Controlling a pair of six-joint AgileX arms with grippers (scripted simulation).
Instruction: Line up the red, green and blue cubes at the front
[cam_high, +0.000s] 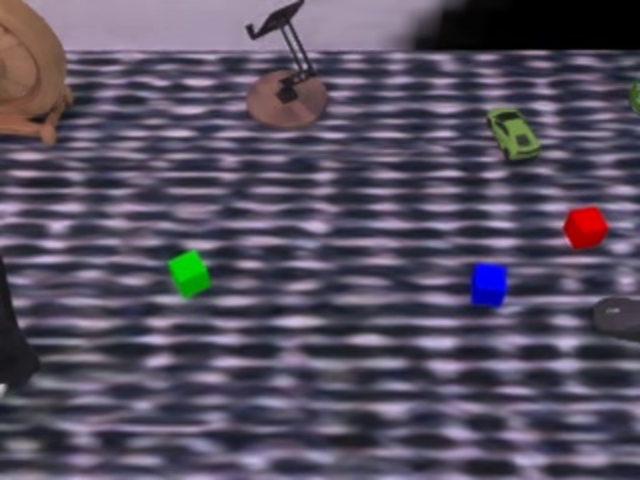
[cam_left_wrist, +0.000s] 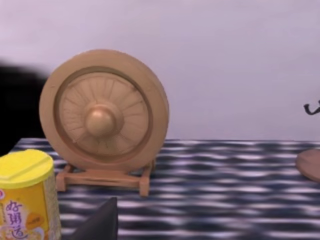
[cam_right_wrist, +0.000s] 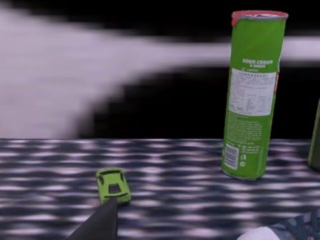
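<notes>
My left arm (cam_high: 12, 340) shows only as a black, matte bulk at the table's left edge. One dark, tapered, unmarked fingertip (cam_left_wrist: 100, 222) appears in each wrist view.

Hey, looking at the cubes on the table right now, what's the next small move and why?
Probably send the left arm, at the table's left edge, toward the green cube, the cube nearest it. None of the three is held, and they lie scattered: the blue cube and red cube sit far to the right, so no line exists yet.
</notes>
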